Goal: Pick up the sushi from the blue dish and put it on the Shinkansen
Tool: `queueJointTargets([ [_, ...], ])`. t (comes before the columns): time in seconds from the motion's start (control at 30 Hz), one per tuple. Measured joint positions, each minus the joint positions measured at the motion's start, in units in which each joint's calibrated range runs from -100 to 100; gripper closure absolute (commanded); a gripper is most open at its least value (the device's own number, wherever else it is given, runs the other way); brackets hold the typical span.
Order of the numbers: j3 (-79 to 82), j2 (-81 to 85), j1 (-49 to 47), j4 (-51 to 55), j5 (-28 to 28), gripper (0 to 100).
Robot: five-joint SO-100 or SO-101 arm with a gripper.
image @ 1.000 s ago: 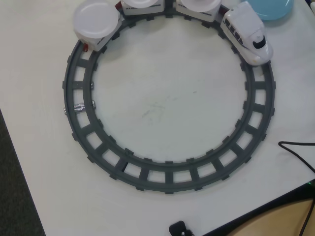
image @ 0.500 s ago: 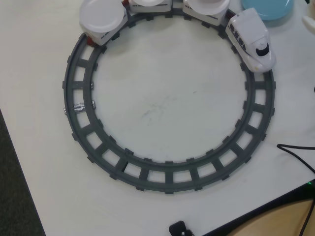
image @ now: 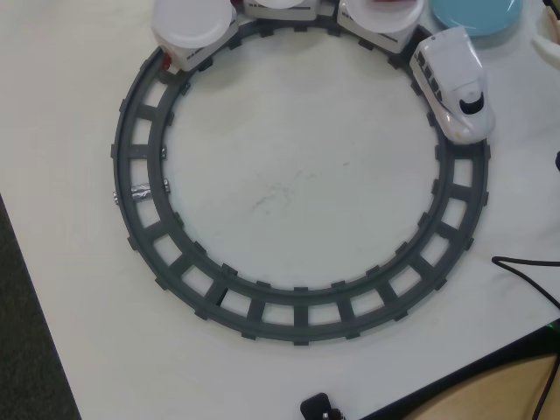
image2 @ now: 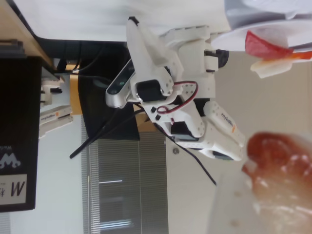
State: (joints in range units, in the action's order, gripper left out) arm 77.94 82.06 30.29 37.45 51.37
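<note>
Sushi [image2: 282,168] fills the lower right of the wrist view as a red-orange blur, very close to the lens. We judge it lifted and on its way to the train. No finger shows clearly, so we cannot tell whether the gripper pinches it. In the overhead view the Shinkansen [image: 455,83] sits on the grey track [image: 297,319] near the bench's far right corner, and its plate cars [image: 194,31] are cut off by the far edge, as is the blue dish [image: 477,16]. Next, we would need to line up over a plate.
</note>
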Motion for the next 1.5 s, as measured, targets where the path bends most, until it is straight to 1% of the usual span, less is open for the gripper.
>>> queueJointTargets([
  [0.33, 1.9, 0.0, -0.5, 0.0, 0.0, 98],
  [0.53, 5.1, -0.1, -7.6, -0.1, 0.0, 98],
  [0.63, 5.3, -0.1, -12.0, -1.9, 0.0, 98],
  [0.7, 5.3, -0.1, -13.2, -3.1, 0.0, 98],
  [1.13, 10.6, -0.1, -14.4, -4.5, 0.0, 98],
  [1.27, 10.6, -0.1, -14.5, -6.6, 0.0, 98],
  [1.5, 10.6, -0.1, -14.5, -6.8, 0.1, 98],
])
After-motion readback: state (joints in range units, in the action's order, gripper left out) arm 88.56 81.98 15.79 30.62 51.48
